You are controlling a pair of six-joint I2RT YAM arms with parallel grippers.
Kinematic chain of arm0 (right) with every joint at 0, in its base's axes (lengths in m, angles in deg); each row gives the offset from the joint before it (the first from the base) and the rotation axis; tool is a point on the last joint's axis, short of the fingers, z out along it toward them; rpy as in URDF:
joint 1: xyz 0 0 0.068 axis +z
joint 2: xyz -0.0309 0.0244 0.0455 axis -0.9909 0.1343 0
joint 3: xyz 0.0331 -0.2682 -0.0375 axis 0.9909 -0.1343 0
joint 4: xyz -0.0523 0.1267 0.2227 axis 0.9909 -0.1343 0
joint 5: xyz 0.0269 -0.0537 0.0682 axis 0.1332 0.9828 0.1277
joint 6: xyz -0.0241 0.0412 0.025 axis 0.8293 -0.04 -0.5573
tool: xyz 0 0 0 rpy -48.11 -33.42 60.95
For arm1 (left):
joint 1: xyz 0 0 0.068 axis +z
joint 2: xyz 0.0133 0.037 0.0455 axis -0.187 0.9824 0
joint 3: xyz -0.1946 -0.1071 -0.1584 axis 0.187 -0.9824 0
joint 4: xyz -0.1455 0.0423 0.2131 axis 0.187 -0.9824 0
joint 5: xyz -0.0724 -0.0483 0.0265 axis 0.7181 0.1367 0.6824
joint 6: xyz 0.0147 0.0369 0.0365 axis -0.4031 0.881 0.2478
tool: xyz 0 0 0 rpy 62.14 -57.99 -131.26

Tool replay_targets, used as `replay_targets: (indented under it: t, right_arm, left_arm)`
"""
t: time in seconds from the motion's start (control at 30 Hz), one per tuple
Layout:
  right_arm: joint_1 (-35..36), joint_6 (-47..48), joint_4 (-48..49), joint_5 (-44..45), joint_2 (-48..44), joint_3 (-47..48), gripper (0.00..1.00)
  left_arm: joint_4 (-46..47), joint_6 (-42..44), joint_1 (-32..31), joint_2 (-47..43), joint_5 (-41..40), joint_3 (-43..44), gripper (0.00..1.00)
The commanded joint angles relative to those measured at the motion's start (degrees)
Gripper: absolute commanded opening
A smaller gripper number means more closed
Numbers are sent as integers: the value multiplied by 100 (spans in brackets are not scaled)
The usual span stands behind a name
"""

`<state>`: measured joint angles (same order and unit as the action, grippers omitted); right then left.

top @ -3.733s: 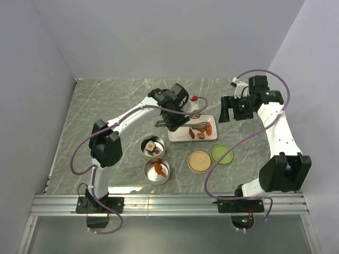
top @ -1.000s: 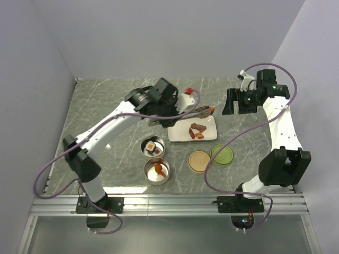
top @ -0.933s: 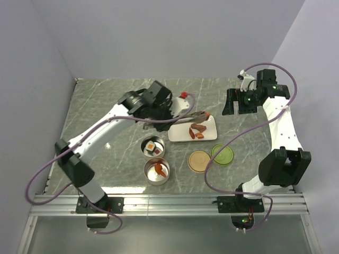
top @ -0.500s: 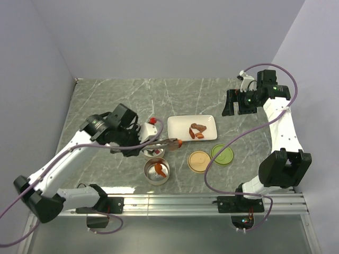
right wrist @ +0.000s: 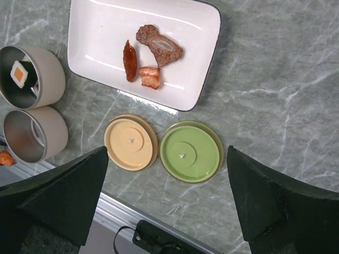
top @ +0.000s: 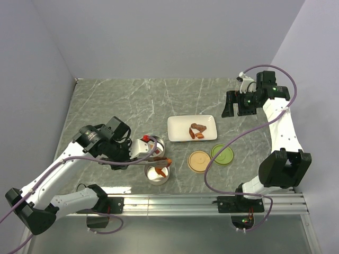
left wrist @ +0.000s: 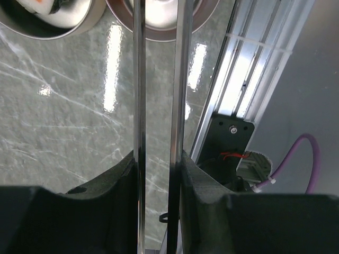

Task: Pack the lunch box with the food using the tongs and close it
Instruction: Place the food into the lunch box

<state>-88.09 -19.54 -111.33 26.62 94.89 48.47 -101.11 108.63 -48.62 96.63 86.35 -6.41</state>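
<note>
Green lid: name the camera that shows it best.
Right wrist: the green lid lies whole, large and unobstructed beside the tan lid. The top view shows it small; the left wrist view misses it.

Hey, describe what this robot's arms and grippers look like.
White links and black joints on both the left arm and right arm. Each ends in a gripper with black fingers: left gripper, right gripper. A purple cable loops along each arm.

No legible text, no labels or brand marks, no numbers, no signs on any surface
</note>
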Motion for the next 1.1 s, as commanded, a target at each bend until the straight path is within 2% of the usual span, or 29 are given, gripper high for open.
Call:
replay_targets:
  t: [0.0, 0.23, 0.73, 0.93, 1.07]
  right_arm:
    - [-44, 63, 8, -43, -252, 8, 100]
    - [-35, 63, 34, -25, -278, -27, 100]
    - [-35, 63, 25, 1, -269, -9, 100]
    - [-44, 54, 17, 27, -243, 35, 100]
    - [-44, 45, 17, 27, -217, 26, 100]
  left_arm:
    - [-103, 269, 23, -27, -43, -10, 30]
    - [-156, 331, 23, 123, -341, -133, 32]
    - [-200, 384, 32, 316, -289, -379, 37]
    - [-217, 393, 32, 299, -219, -476, 45]
    - [-217, 402, 32, 272, -166, -503, 54]
